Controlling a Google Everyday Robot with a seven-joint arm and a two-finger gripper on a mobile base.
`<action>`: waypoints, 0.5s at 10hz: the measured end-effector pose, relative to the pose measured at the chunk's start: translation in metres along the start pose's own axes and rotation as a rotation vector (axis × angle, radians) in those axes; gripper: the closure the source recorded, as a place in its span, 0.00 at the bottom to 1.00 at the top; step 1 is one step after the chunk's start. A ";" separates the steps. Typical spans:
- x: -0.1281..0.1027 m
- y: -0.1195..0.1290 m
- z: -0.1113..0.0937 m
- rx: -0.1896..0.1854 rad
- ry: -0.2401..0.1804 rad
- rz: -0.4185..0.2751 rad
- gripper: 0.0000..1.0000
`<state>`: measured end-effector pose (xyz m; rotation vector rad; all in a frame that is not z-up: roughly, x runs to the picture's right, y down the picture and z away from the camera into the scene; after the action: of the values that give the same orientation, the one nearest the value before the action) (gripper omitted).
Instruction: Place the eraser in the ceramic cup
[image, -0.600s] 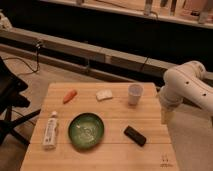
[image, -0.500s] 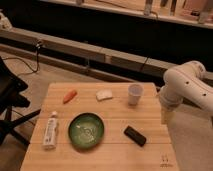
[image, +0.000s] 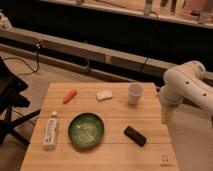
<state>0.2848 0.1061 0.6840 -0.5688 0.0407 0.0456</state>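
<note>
camera view: nothing on the table has shifted from half a second ago, and the arm hangs just where it did, so from where i stand the job has not really started. the gripper points down off the right edge of the wooden table, below the fat white arm, with nothing in it that i can see; how its jaws stand i cannot tell. the eraser, which i take to be the dark oblong block, lies flat near the front of the table, left of the gripper and apart from it. the ceramic cup stands upright further back, almost straight behind the eraser, well apart from it. to the left sit a green bowl, a white tube, an orange carrot-like piece and a pale crumpled lump. as i judge it, the reach toward the eraser is the step in hand, with lifting and dropping into the cup all left to do.
</note>
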 end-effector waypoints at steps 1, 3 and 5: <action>0.000 0.000 0.000 0.000 0.000 0.000 0.20; 0.000 0.000 0.000 0.000 0.000 0.000 0.20; 0.000 0.000 0.000 0.000 0.000 0.000 0.20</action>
<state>0.2849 0.1060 0.6840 -0.5686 0.0409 0.0454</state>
